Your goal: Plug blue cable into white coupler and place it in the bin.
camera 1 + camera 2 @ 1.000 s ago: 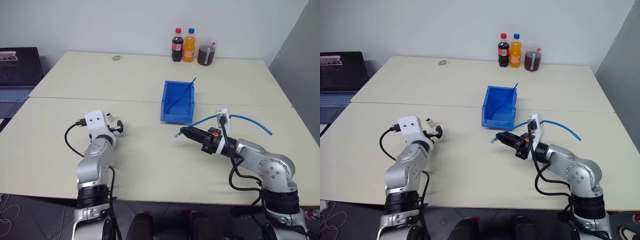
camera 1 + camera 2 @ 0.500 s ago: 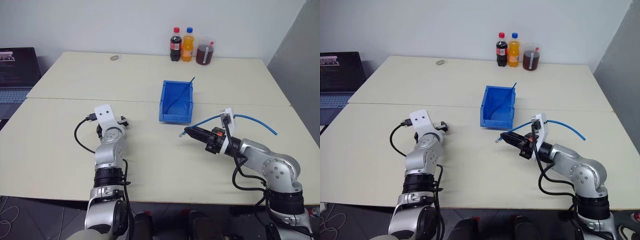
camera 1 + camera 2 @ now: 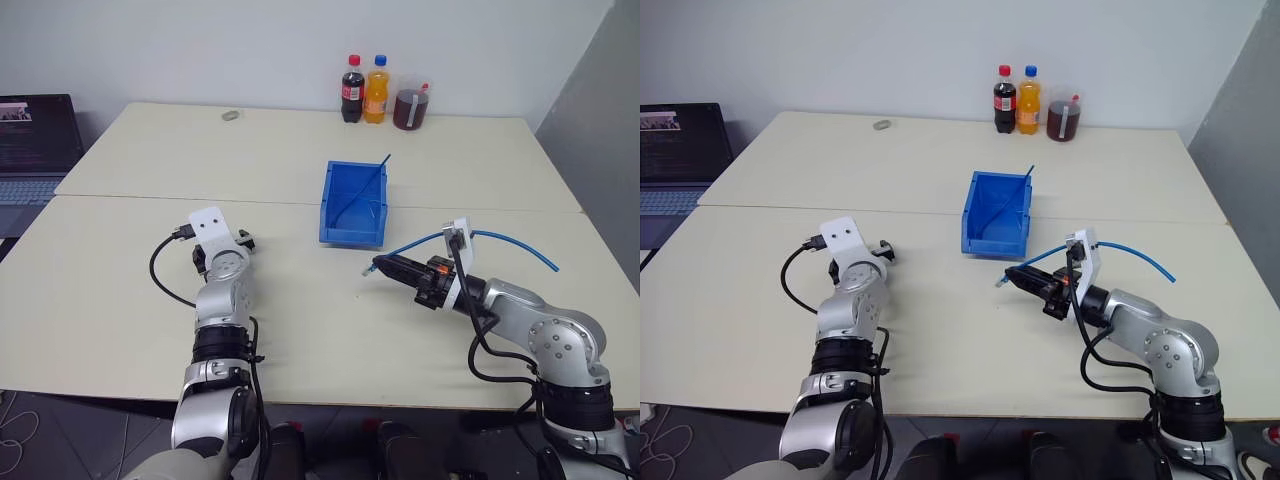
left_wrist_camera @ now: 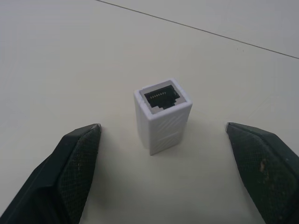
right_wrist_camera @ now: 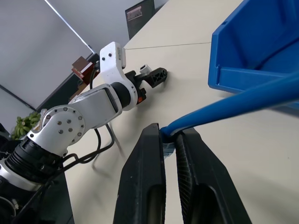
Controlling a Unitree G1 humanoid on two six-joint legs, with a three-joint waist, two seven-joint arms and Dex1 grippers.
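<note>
Now left claw (image 4: 163, 135) nearer white coupler (image 4: 162, 120), straddling it, fingers spread.

The coupler (image 4: 162, 121) stands upright on the bench (image 3: 300, 320), between the fingers of the left end effector (image 4: 166, 154), touching neither. The right end effector (image 3: 378, 266) pinches the cable (image 3: 500, 236) near its plug. The bin (image 3: 353, 205) sits just beyond it, bottles (image 3: 365, 90) far behind.

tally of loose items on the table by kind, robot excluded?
Bottles: 2, cola and orange soda
Jug of dark drink: 1
Blue bin: 1
Blue cable: 1
White coupler: 1
Dark blue strand in bin: 1
Small grey item at far edge: 1
Total: 8
</note>
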